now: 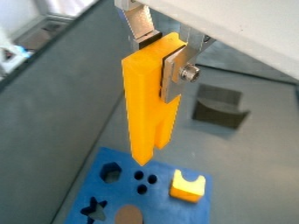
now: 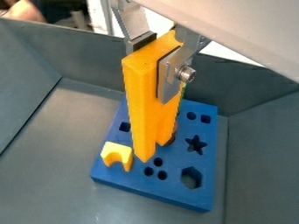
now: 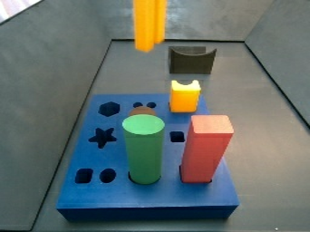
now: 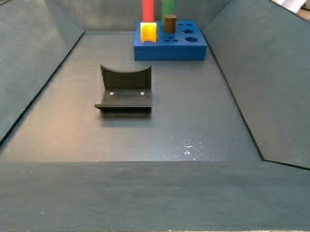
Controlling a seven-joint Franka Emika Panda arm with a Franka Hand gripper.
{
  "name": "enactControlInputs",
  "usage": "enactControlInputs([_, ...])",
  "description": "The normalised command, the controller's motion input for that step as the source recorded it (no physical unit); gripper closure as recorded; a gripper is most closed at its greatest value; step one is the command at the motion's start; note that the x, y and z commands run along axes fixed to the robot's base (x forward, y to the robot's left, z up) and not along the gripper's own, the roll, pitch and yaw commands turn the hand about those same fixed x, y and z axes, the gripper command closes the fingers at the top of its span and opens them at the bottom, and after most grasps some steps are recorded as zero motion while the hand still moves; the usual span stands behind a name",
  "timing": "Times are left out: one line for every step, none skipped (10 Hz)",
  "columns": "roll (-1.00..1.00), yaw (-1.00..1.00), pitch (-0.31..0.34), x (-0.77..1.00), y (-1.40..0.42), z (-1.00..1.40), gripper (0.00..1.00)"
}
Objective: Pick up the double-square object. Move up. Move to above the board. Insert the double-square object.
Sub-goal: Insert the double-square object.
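My gripper (image 1: 160, 57) is shut on the upper end of the double-square object (image 1: 149, 101), a tall orange-yellow bar that hangs upright. It shows the same way in both wrist views, gripper (image 2: 158, 59) and bar (image 2: 149, 105). The blue board (image 2: 198, 188) lies below, and the bar's lower end is in the air above its small holes (image 1: 143, 179). In a side view only the bar's lower part (image 3: 148, 23) shows, high above the board (image 3: 145, 204); the gripper is out of frame there. In a side view the board (image 4: 182, 50) stands far back and the bar is out of view.
A green cylinder (image 3: 144, 149), a red square block (image 3: 208, 148) and a short yellow peg (image 3: 183, 94) stand in the board. The dark fixture (image 3: 191, 60) stands behind the board on the grey floor, also seen in a side view (image 4: 125, 91). Grey walls enclose the bin.
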Motion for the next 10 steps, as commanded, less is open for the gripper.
enactControlInputs([0.0,-0.56,-0.019,0.51,-0.15,-0.22,1.0])
enactControlInputs([0.0,-0.59,-0.01,0.45,-0.2,-0.28,1.0])
enactControlInputs([0.0,-0.61,-0.007,0.43,-0.22,-0.3,1.0])
enactControlInputs([0.0,-0.82,0.0,0.16,-0.23,-0.3,1.0])
enactControlInputs([0.0,-0.96,-0.004,0.02,-0.19,-0.3,1.0])
enactControlInputs([0.0,-0.98,-0.004,0.01,-0.16,-0.31,1.0])
enactControlInputs([0.0,-0.97,0.0,0.02,-0.16,-0.3,1.0])
enactControlInputs([-0.02,-0.91,-0.004,0.09,-0.17,-0.19,1.0])
enactControlInputs([-0.04,-0.79,-0.014,0.23,-0.17,-0.16,1.0])
enactControlInputs([-0.05,-0.73,-0.027,0.3,-0.17,-0.14,1.0])
